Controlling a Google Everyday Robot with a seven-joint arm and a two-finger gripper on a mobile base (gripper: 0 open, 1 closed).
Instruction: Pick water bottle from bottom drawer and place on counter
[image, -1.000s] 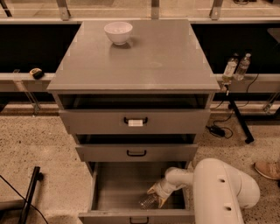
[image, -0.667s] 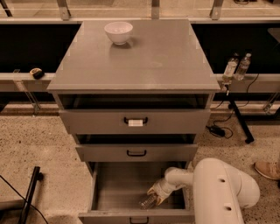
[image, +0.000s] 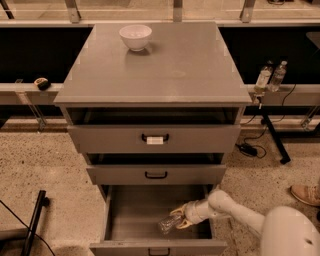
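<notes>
The bottom drawer (image: 115, 220) is pulled open at the foot of the grey cabinet. The water bottle (image: 167, 224), clear and crinkly, lies tilted inside it at the right, its end pointing lower left. My gripper (image: 180, 220) reaches into the drawer from the right on the white arm (image: 235, 207). Its pale fingers (image: 176, 214) sit on either side of the bottle's right end and are closed on it. The counter (image: 190, 65) is the flat grey top of the cabinet above.
A white bowl (image: 135, 36) stands at the back left of the counter. The top drawer (image: 210, 139) and the middle drawer (image: 190, 174) are slightly open above my arm. Two clear bottles (image: 270, 76) stand on a ledge at the right. A shoe (image: 305, 194) is at the right edge.
The gripper and the bottle have stayed at nearly the same spot in the drawer; the bottle looks slightly raised and more tilted.
</notes>
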